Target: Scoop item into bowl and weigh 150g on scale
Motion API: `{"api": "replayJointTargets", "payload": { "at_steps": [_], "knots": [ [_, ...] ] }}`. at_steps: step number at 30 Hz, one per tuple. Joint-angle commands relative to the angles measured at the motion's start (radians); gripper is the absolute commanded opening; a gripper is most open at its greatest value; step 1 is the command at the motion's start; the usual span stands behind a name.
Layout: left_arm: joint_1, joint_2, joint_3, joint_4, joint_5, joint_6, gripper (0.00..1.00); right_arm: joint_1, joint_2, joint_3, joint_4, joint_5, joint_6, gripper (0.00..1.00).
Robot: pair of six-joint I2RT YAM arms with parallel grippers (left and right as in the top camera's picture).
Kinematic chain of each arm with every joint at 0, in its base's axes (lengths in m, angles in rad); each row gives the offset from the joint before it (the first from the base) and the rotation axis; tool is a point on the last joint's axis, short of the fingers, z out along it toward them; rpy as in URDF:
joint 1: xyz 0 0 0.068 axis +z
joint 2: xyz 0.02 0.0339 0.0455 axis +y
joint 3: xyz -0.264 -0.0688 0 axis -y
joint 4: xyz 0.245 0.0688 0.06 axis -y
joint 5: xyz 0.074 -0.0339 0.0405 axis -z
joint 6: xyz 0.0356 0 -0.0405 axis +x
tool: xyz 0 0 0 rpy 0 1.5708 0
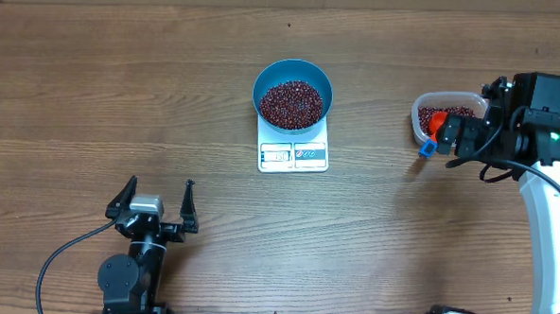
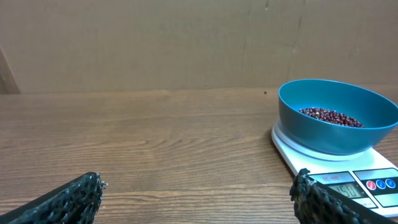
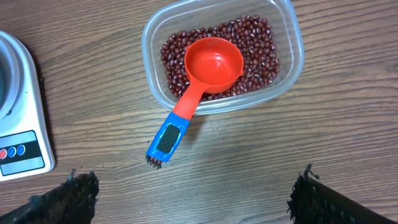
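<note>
Weighing beans [image 1: 292, 103] in bowl [image 1: 293, 70] on scale [image 1: 294, 156]. Parked scoop [image 3: 213, 64] in tub [image 3: 290, 43]. Held left gripper [image 1: 160, 186], right gripper [image 3: 193, 190] wide open, empty.

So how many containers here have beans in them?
2. The blue bowl sits on the white scale in the middle; the clear plastic container lies off to the right, a red scoop resting in it. None seem hidden.

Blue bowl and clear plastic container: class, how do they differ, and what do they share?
The bowl is round and solid blue; the container is a clear rounded rectangle. The bowl sits on the scale; the container sits on the table. The container has a red scoop resting in it; the bowl has none. Both hold red-brown beans.
</note>
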Motion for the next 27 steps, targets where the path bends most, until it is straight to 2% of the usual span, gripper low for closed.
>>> {"api": "replayJointTargets", "payload": {
  "at_steps": [1, 7, 13, 21, 27],
  "knots": [
    [0.000, -0.011, -0.005, -0.003, -0.014, 0.008, 1.00, -0.003, -0.011, 0.026, 0.002, -0.005, -0.005, 1.00],
    [0.000, -0.011, -0.005, -0.003, -0.014, 0.008, 1.00, -0.003, -0.008, 0.026, 0.001, -0.005, -0.005, 1.00],
    [0.000, -0.011, -0.005, -0.003, -0.014, 0.008, 0.99, 0.000, -0.024, 0.024, 0.124, -0.051, -0.005, 1.00],
    [0.000, -0.011, -0.005, -0.002, -0.014, 0.008, 1.00, 0.000, -0.107, -0.055, 0.377, -0.180, -0.004, 1.00],
    [0.000, -0.011, -0.005, -0.002, -0.014, 0.008, 1.00, 0.028, -0.266, -0.309, 0.682, -0.211, -0.005, 1.00]
  ]
}}
